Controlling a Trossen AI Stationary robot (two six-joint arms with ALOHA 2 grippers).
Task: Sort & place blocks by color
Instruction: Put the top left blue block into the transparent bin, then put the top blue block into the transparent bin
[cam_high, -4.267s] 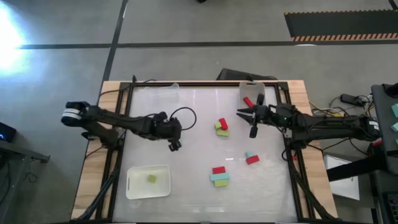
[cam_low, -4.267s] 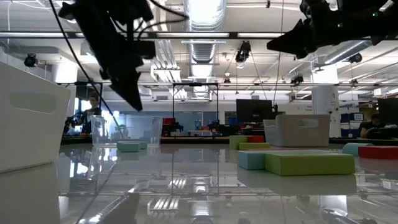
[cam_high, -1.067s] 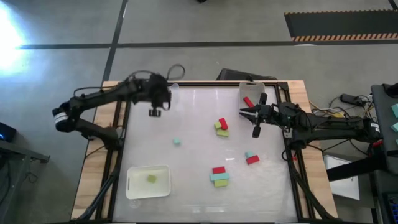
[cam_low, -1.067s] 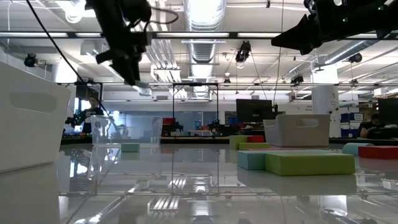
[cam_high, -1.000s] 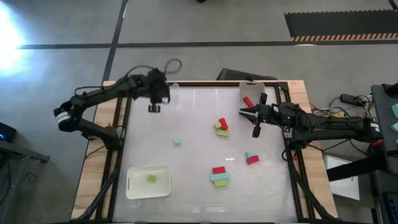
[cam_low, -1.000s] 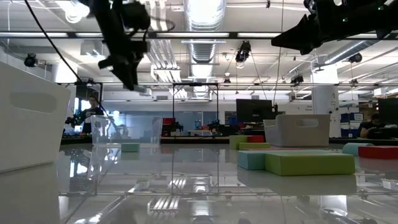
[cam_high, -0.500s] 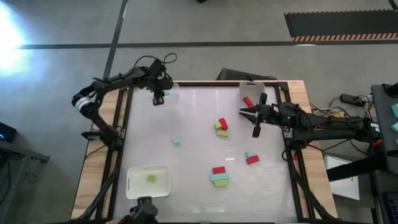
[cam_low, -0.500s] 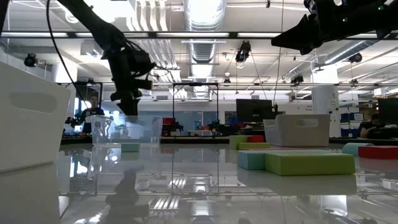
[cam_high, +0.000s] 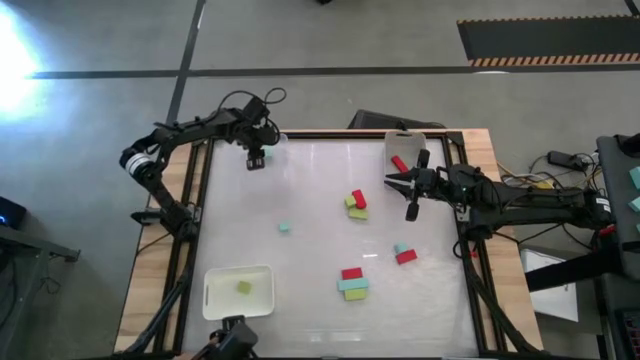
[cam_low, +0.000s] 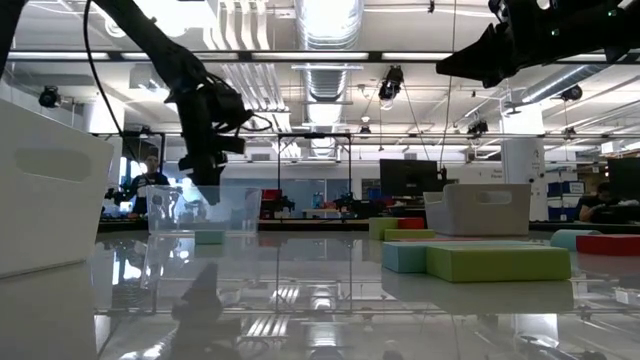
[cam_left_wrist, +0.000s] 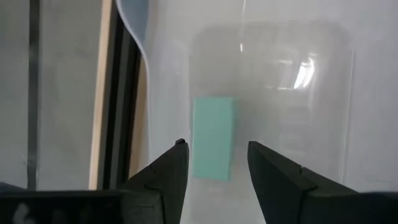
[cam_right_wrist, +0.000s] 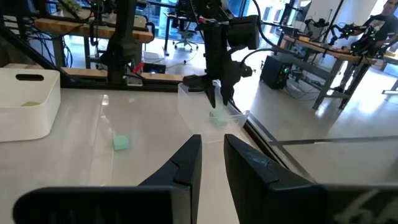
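My left gripper (cam_high: 255, 160) (cam_low: 205, 180) hangs open over the clear tray (cam_high: 272, 143) at the table's far left corner. In the left wrist view its fingers (cam_left_wrist: 215, 145) stand on either side of a light teal block (cam_left_wrist: 213, 134) that lies flat on the tray's floor, with a gap on each side. My right gripper (cam_high: 388, 182) (cam_right_wrist: 212, 142) hovers almost closed and empty near the far right tray (cam_high: 405, 140), which holds a red block (cam_high: 398, 163). Loose blocks lie on the table: a teal one (cam_high: 284, 228), a red one with two yellow-green ones (cam_high: 356, 205), a teal and red pair (cam_high: 402, 252), and a red, teal and yellow-green cluster (cam_high: 352, 283).
A white tray (cam_high: 238, 292) at the near left holds one yellow-green block (cam_high: 244, 287). A dark frame rail (cam_high: 195, 200) runs along the table's left side, close to the clear tray. Something dark (cam_high: 232, 338) shows at the table's near edge. Bare tabletop lies between the trays.
My left gripper has moved toward the table's far edge, from low over the middle of the table's left side to just over the clear tray. The right arm has kept still, and the loose blocks have not moved.
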